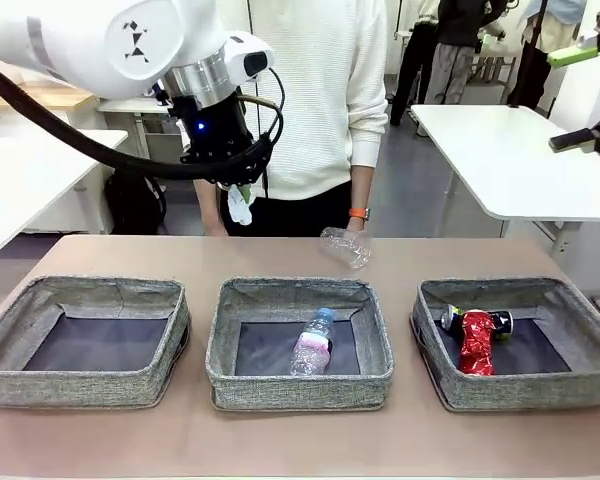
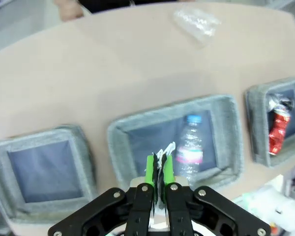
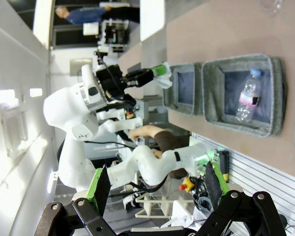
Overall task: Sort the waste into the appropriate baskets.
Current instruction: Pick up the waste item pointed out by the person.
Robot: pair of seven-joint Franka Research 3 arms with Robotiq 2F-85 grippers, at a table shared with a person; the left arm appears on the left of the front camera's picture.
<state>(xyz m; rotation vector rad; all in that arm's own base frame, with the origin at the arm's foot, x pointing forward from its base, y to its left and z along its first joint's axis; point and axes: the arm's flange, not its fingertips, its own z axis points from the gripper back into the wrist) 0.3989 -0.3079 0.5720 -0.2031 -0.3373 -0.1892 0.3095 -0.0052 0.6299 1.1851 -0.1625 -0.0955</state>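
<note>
**Sorting station: paper held aloft, three items binned, cup loose**

The left fingers are clamped together on the crumpled white paper. They hold it well above the surface. In the front view the paper hangs over the far left corner of the middle basket. In the left wrist view the fingers point down toward that same basket.

The right fingers stand wide apart with nothing between them. They are raised at the right edge of the front view, clear of the baskets.

The left basket shows a bare dark bottom. The middle basket contains the clear plastic bottle, lying with its blue cap toward the far side. The right basket contains the crushed red can, with a dark can just beside it.

The clear plastic cup lies outside the baskets on the far side of the surface, behind the middle basket. It is next to the person's hand. Contact between hand and cup cannot be determined.
</note>
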